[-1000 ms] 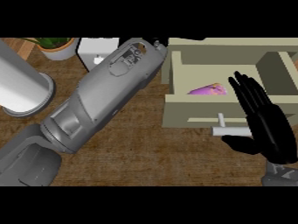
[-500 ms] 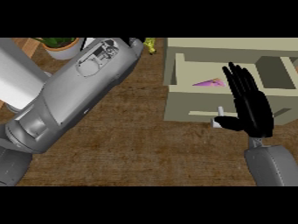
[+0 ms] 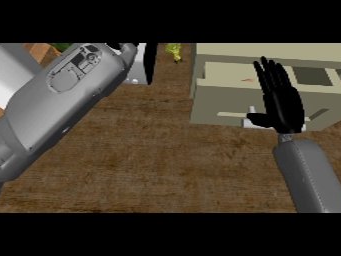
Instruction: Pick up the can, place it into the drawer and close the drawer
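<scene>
— Over at the beige wooden drawer point(image 3: 265, 102), what is the black right hand point(image 3: 280, 100) doing?
— It is lying flat against the drawer front, fingers straight, holding nothing.
— And the can?
— A sliver of it shows inside the drawer. The left hand is partly hiding behind its grey forearm point(image 3: 51, 107).

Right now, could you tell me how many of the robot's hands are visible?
2: the right hand is flat against the drawer front. The left hand is partly hidden beyond its forearm, which reaches toward the top edge.
</scene>
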You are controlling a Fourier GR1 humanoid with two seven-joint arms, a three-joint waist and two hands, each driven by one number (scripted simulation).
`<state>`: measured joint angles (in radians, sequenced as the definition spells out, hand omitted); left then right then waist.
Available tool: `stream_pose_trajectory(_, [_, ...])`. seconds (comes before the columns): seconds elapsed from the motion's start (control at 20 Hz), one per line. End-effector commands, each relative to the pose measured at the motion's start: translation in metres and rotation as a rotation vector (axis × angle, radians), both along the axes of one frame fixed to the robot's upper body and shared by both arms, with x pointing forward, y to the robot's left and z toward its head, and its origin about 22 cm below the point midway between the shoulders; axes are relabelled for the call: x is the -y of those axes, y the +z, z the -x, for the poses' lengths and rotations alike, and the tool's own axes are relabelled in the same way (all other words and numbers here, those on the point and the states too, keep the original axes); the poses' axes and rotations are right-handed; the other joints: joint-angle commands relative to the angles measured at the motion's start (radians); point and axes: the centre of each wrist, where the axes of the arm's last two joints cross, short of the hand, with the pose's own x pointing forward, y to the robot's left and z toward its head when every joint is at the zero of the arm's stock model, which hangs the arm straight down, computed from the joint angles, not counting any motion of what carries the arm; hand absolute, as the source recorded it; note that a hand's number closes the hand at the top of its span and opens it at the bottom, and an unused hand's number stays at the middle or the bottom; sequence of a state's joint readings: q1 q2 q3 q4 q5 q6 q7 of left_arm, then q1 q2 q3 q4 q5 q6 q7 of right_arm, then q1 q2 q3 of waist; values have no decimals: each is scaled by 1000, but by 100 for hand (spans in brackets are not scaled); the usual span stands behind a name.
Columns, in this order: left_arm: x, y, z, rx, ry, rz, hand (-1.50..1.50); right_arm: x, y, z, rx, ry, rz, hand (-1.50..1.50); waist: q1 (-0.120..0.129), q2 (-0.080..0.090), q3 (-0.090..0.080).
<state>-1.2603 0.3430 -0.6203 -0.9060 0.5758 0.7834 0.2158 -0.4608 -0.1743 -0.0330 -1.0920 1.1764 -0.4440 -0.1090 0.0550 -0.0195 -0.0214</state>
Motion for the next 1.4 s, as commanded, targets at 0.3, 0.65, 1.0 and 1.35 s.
stream_pose_trajectory(0.3, [-27, -14, 20, -40, -11, -7, -150, -12, -13, -42, 4, -52, -13, -150, 21, 27, 23])
stream_pose_trajectory(0.65, [-43, -34, 37, -47, -15, -26, -150, -11, 6, -71, 61, -87, -23, -150, 26, 33, 24])
stream_pose_trajectory(1.0, [-72, -55, 46, -40, -9, -40, -150, -17, 45, -96, 86, -102, -27, -150, 34, 44, 23])
stream_pose_trajectory(1.35, [-59, -61, 59, -50, -23, -23, -150, -30, 51, -103, 100, -112, -36, -150, 46, 50, 24])
